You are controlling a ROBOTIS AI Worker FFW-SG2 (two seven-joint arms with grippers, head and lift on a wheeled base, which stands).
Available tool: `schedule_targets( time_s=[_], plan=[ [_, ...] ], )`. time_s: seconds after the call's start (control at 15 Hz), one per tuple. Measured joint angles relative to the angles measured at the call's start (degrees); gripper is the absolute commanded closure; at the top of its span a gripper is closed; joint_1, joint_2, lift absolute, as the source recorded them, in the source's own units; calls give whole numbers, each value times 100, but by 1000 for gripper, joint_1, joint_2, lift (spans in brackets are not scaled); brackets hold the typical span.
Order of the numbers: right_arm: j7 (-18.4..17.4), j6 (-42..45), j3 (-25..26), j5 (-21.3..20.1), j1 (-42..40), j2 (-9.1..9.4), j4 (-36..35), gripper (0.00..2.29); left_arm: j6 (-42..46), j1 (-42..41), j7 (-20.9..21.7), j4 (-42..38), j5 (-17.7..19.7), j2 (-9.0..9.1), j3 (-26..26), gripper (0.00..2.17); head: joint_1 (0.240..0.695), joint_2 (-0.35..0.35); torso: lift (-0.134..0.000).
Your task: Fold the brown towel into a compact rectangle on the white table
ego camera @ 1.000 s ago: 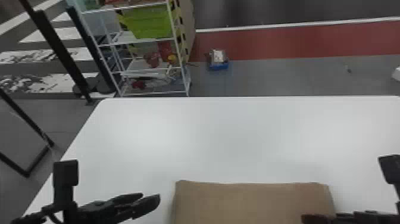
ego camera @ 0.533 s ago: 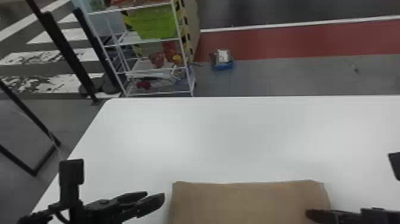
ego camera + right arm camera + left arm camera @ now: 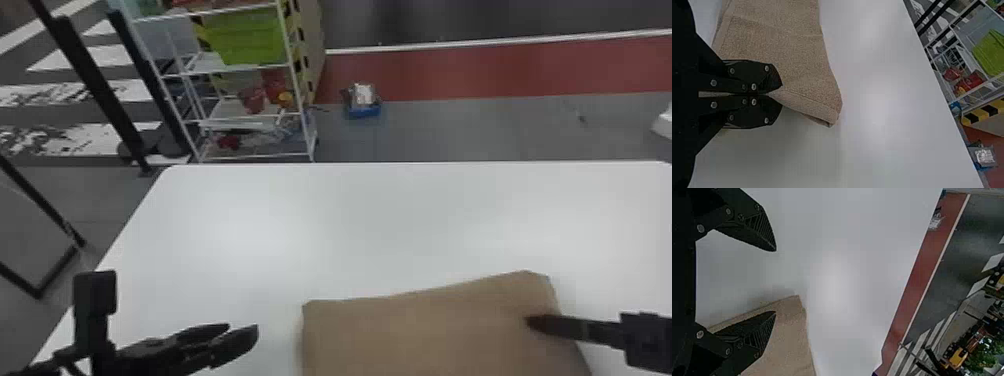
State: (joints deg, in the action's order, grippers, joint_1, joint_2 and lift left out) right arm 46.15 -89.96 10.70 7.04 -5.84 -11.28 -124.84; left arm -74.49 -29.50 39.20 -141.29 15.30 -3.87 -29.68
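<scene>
The brown towel lies at the front of the white table, its far right corner drawn up and farther back than the left one. At its right side is my right gripper. In the right wrist view that gripper is shut on the edge of the towel, and the corner hangs loose beyond the fingertips. My left gripper stands just left of the towel. The left wrist view has this gripper open, one finger over the towel, nothing between the two.
Past the table's back left corner stands a white wire shelf with a green bin. A small blue box sits on the floor behind the table. Black posts rise at the far left.
The right gripper has risen and moved back a little, pulling the towel's right side up and back with it. The left arm looks nearly unmoved.
</scene>
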Motion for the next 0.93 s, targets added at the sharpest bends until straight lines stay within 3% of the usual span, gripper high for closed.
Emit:
schedule_targets(
  time_s=[0.2,0.33,0.6,0.93],
  plan=[
    [0,0,72,3,258,-249,80,1652,0,-11,0,-12,10,0,-14,373,695,112,-124],
    [8,0,15,38,337,-304,-61,1652,-1,-12,-6,-20,8,0,-12,373,695,107,-124],
    [-2,0,-185,240,327,-139,-858,1652,-37,-45,8,-45,-4,0,-22,373,695,172,-124],
    [-48,0,-570,235,329,126,-1035,1649,-112,-81,57,-82,53,3,-49,373,695,237,-124]
  ],
)
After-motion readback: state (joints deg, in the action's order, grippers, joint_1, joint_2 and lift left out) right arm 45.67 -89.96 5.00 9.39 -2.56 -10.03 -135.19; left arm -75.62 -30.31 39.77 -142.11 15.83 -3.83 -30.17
